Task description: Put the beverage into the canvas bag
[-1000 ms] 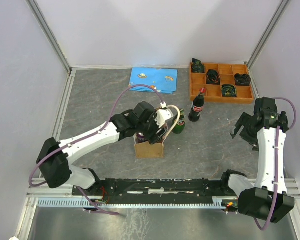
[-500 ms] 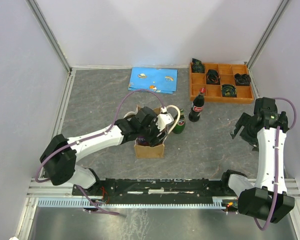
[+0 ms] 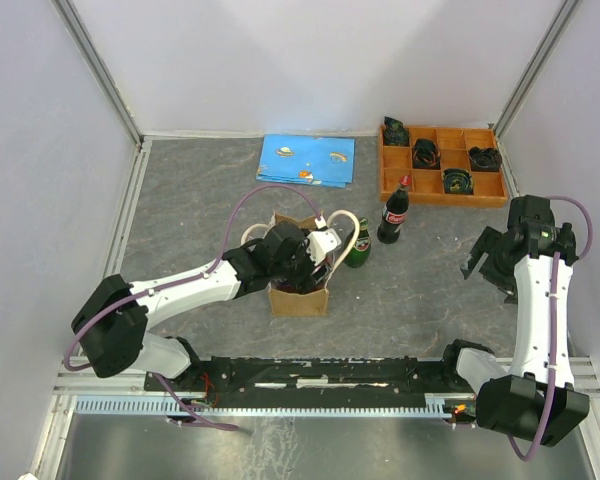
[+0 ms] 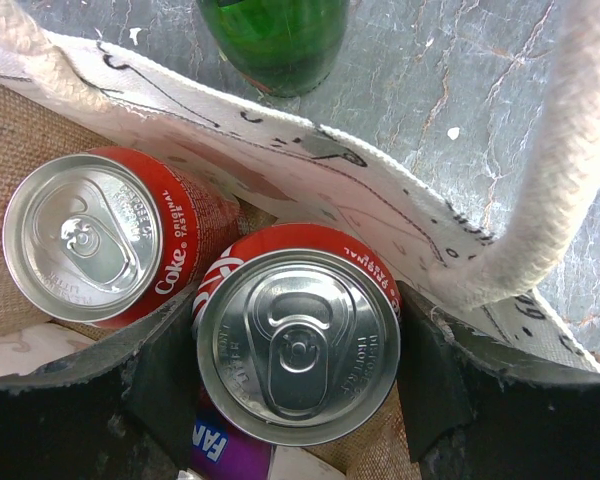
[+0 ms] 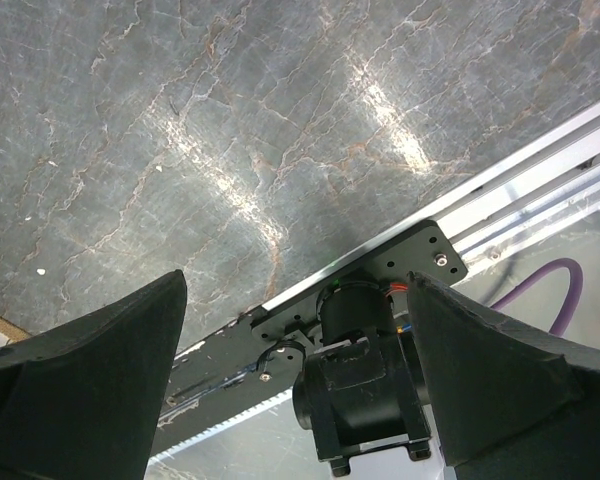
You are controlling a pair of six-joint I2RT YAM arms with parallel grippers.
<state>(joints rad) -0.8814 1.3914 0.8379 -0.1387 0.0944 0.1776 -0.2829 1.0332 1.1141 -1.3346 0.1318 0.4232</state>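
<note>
The canvas bag stands at mid-table, with its cream printed wall and a rope handle in the left wrist view. My left gripper reaches down into the bag. There it is shut on a red Coke can, upright, with a finger on each side. A second red Coke can stands upright in the bag beside it. A purple can lies under the held one. My right gripper is open and empty at the right, far from the bag.
A green bottle stands just right of the bag and a Coke bottle beyond it. An orange compartment tray is at back right, and a blue book at the back. The right wrist view shows its own arm base.
My left gripper has sunk lower into the bag with the red can, and the left arm has drawn slightly nearer. The right arm has not moved.
</note>
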